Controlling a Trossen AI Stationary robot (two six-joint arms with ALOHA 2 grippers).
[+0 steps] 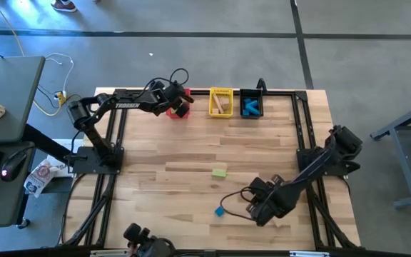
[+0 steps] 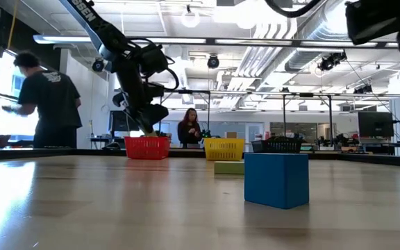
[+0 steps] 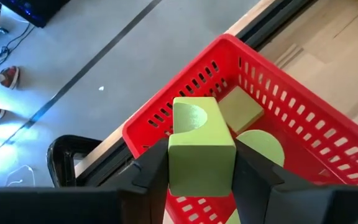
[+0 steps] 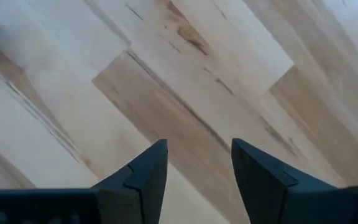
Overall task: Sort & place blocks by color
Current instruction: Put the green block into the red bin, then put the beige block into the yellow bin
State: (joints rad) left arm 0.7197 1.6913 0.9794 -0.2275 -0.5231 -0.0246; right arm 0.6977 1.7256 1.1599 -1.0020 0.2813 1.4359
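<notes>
My left gripper [image 3: 201,171] is shut on a light green block [image 3: 197,140] at the table's far left, just over the red bin [image 3: 185,93], which also shows in the high view [image 1: 179,113]. At least three more green blocks [image 3: 241,109] lie inside that bin. Near the table's front right, my right gripper [image 4: 197,155] hangs open over bare wood. A blue block [image 1: 220,210] rests on the table a little to its left. Farther in, at mid-table, rests a loose green block [image 1: 220,172]. My left gripper pinches the green block between its two fingers [image 3: 253,177], one on each opposite side face [image 3: 174,165]. The fingers slant downward from the table's left side. The block is lifted clear, above the inside of the red bin, its rounded notch facing up.
A yellow bin [image 1: 220,101] holding tan blocks and a black bin [image 1: 251,106] holding blue blocks stand in a row to the right of the red one along the far edge. People [image 2: 44,104] move in the room beyond the table.
</notes>
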